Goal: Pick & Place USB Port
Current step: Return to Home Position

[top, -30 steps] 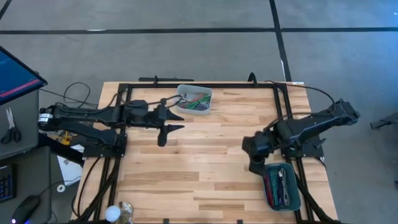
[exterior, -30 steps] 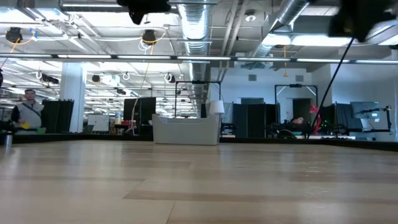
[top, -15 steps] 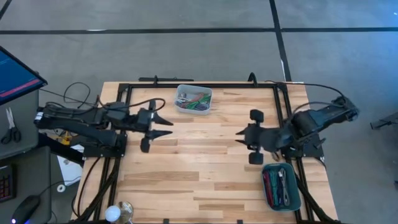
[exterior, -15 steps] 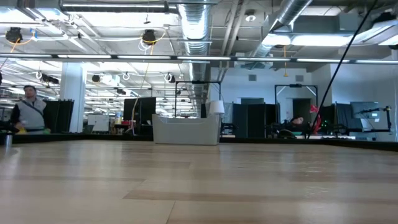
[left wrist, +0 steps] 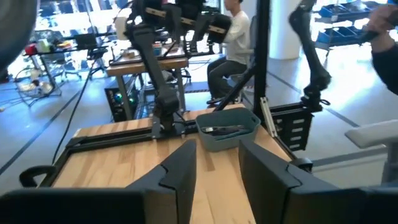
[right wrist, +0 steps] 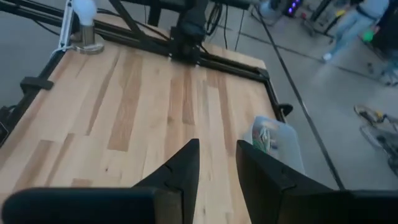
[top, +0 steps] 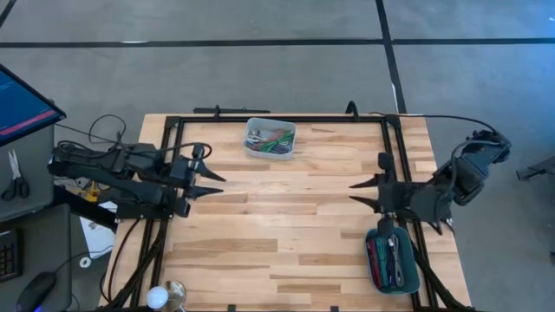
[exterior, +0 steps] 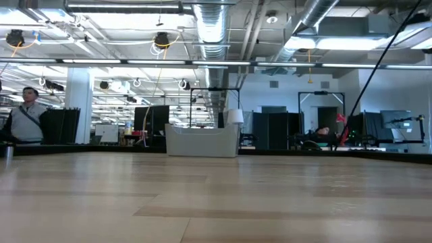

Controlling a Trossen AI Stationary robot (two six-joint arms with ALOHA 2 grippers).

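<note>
The sorting looks finished and the step in hand is the return to rest: no cable lies loose on the worktop [top: 277, 227]. The left gripper [top: 211, 184] hangs by the left edge and the right gripper [top: 358, 192] by the right edge, both pointing inward. Each has its fingers spread with a clear gap between them and nothing in it.

The cables are in the two bins. The gray bin [top: 270, 139] stands at the middle of the far edge, uppermost in the high view. It holds a loose tangle of green and pink cable [top: 277, 135] whose heading cannot be made out. The blue bin [top: 392, 260] sits in the near right corner, just beside the right gripper. Its cables [top: 387, 258] lie lengthwise along the bin, running from the far side toward the near edge.

The next move probably calls only for folding each arm further toward its own base, with the right arm passing clear of the blue bin.
</note>
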